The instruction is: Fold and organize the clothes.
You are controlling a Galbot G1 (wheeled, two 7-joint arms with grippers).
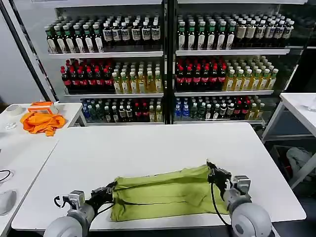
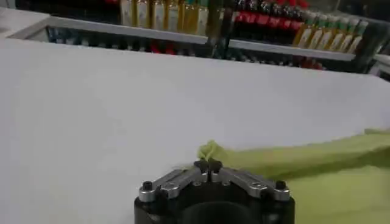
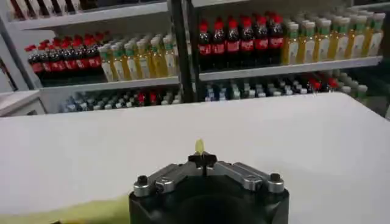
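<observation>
- T-shirt (image 1: 165, 193) was over the near part of the white table (image 1: 148, 148), folded into a long band running left to right, close to the front edge.
- Left gripper (image 1: 109, 189) sat at the shirt's left end, fingers closed together on a pinch of the fabric.
- Left wrist view: fingertips (image 2: 208, 166) met with no gap, a small tuft of the shirt (image 2: 304, 176) bunched up just past them; the rest of the cloth trailed off to one side.
- Right gripper (image 1: 212, 171) sat at the shirt's far right corner, also clamped shut on the cloth.
- Right wrist view: fingers (image 3: 202, 160) pressed together, a small sliver of yellow-green fabric (image 3: 199, 145) sticking out between the tips; more of the shirt showed beside the gripper body.
- Fabric between the two grippers was wrinkled and held up off the table.
- Orange cloth (image 1: 42, 122) lay on a side table (image 1: 69, 111) far left, well apart from the shirt.
- Shelves of bottles (image 1: 163, 64) stood behind the table.
</observation>
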